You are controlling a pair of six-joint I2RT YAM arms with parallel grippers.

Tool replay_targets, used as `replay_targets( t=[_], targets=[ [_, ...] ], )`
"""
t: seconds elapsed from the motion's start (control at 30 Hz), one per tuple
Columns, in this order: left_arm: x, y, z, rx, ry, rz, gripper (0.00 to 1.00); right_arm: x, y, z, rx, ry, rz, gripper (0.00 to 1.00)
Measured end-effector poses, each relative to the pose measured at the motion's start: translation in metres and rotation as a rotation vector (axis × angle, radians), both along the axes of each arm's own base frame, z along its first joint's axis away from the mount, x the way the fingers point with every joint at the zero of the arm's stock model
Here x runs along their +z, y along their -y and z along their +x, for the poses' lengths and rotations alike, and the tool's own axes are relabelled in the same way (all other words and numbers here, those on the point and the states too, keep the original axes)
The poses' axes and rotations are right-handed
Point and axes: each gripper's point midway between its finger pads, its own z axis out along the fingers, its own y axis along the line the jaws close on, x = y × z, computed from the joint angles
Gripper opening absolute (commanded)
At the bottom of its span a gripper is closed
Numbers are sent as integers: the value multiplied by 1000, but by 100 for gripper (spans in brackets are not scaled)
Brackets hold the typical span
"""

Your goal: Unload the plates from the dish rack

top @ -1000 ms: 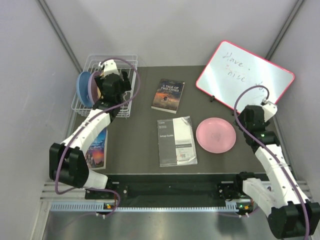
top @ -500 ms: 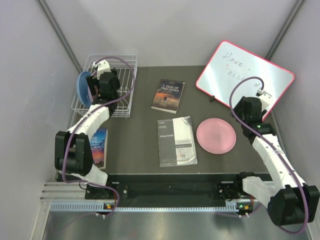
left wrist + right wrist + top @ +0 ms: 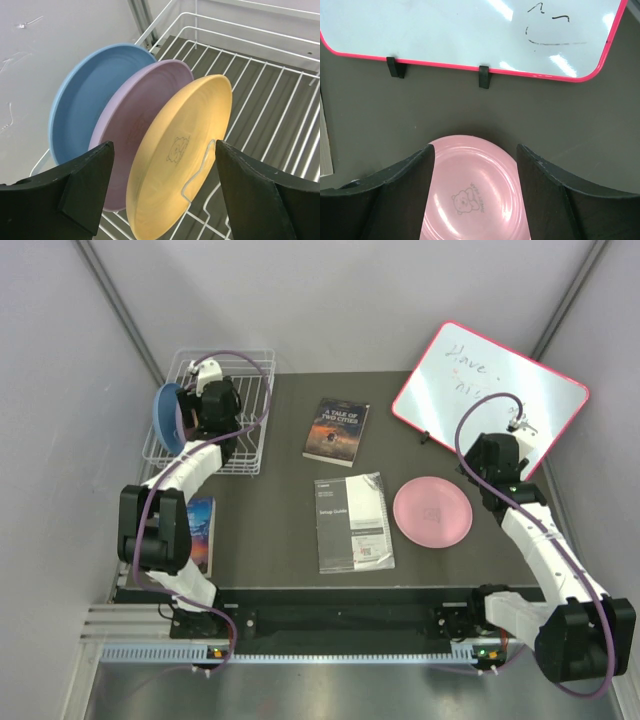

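The white wire dish rack (image 3: 250,455) stands at the table's far left. Three plates stand on edge in it: blue (image 3: 82,95), lavender (image 3: 135,107) and orange-tan (image 3: 175,160). My left gripper (image 3: 162,187) is open above the rack, its fingers either side of the orange-tan plate's edge, not touching it. The blue plate (image 3: 165,418) shows in the top view beside the left gripper (image 3: 212,405). A pink plate (image 3: 432,511) lies flat on the mat at right. My right gripper (image 3: 475,195) is open and empty above the pink plate (image 3: 472,195), back from it in the top view (image 3: 490,462).
A red-framed whiteboard (image 3: 490,390) leans at the back right. A dark book (image 3: 337,430) lies mid-table, a white manual (image 3: 353,522) in front of it, and another book (image 3: 197,535) at the left under the left arm.
My left gripper has moved left and slightly down over the rack, facing the standing plates. My right gripper has drawn back slightly, away from the pink plate lying on the mat.
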Motion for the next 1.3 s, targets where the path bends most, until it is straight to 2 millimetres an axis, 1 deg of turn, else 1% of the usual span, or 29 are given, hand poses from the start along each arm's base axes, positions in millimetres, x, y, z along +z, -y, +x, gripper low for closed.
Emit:
replay_targets(
  t=[0.07,0.17,0.3,0.33,0.4,0.43,0.47,0.53,0.57,0.63,0.7,0.73,1.03,1.13,1.23,1.3],
  targets=[
    [-2,-4,0,11,-3,2,81,-1,0,0,1,-3,0,66],
    [-8,-10,1,28,-13,4,75,-1,-1,1,2,-1,1,67],
    [-21,-13,3,36,-39,7,65,-1,-1,2,2,1,1,66],
    [-23,-13,3,37,-43,8,56,-2,-1,2,2,-1,1,67],
    [-24,-14,3,38,-47,10,47,-4,-1,3,3,-9,0,66],
    [-24,-14,3,39,-44,7,39,-5,-1,3,3,-13,0,66],
    [-23,-14,3,43,-43,10,34,-7,-1,4,3,-19,-1,66],
    [-21,-16,2,56,-36,17,27,-10,-1,4,3,-29,-1,66],
    [-20,-17,2,58,-36,20,19,-11,-1,4,3,-32,-1,67],
    [-21,-20,0,61,-52,40,15,-12,-1,5,4,-36,-2,66],
    [-26,-23,-2,58,-74,57,2,-12,-1,5,4,-35,-2,67],
    [-27,-23,-3,57,-79,66,0,-12,-1,5,4,-34,-2,66],
    [-27,-24,-7,67,-106,106,0,-12,-1,5,7,-36,-6,66],
    [-25,-22,-7,67,-107,122,0,-11,-1,4,8,-33,-8,67],
    [-20,-15,-10,76,-110,183,0,-11,0,2,8,-28,-8,67],
    [-10,-9,-13,98,-80,237,0,-10,0,1,9,-26,-9,67]
  ],
)
